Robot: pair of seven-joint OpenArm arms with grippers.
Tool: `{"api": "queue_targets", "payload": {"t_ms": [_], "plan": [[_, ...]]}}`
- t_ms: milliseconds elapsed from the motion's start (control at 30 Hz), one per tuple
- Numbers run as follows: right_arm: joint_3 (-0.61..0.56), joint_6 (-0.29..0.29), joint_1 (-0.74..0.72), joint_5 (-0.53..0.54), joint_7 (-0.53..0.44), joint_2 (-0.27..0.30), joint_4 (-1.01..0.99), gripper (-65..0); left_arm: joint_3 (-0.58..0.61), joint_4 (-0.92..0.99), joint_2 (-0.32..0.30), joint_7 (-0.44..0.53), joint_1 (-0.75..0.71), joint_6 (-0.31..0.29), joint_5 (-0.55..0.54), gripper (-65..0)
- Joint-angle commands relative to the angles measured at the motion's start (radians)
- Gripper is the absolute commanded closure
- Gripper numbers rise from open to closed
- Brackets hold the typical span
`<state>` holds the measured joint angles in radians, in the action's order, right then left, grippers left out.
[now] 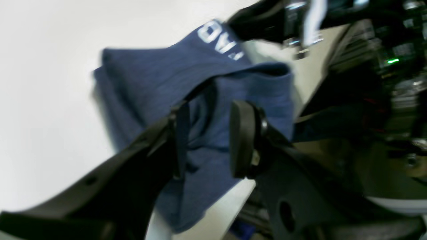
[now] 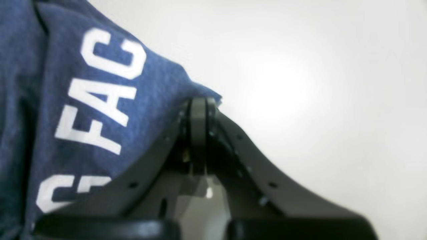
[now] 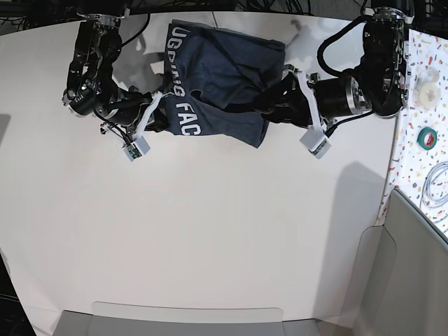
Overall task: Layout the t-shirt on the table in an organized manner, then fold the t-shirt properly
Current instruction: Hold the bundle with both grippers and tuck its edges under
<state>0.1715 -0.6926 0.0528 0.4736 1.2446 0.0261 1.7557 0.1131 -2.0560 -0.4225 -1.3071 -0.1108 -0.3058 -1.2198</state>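
The dark navy t-shirt (image 3: pixel 224 77) with white lettering lies bunched and creased at the far side of the white table (image 3: pixel 210 224). My right gripper (image 2: pixel 199 108) is shut on the t-shirt (image 2: pixel 100 100), pinching a corner of the cloth beside the letters; in the base view this right gripper (image 3: pixel 163 105) is at the shirt's left edge. My left gripper (image 1: pixel 208 140) stands open, its fingers (image 1: pixel 242 140) apart, with folds of the t-shirt (image 1: pixel 160 83) showing between and behind them. From the base camera the left gripper (image 3: pixel 271 101) is at the shirt's right edge.
A speckled strip (image 3: pixel 420 105) runs along the right, bearing a green tape roll (image 3: pixel 427 134), a white cable (image 3: pixel 437 185) and a pale roll (image 3: pixel 427 80). A grey panel (image 3: pixel 413 280) stands at the lower right. Black cables hang behind the far edge.
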Motion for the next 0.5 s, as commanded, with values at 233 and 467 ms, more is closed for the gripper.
{"api": "queue_targets", "payload": {"t_ms": [233,467], "plan": [[0.001,-0.006,-0.026,0.017,-0.019,-0.016,0.014,0.0,0.227,0.025,-0.008,0.021,0.098,0.004,-0.016,-20.4],[0.001,-0.006,-0.021,0.017,-0.021,-0.018,0.014,0.0,0.305,0.045,0.006,0.025,0.165,0.004,0.159,-20.4]]}}
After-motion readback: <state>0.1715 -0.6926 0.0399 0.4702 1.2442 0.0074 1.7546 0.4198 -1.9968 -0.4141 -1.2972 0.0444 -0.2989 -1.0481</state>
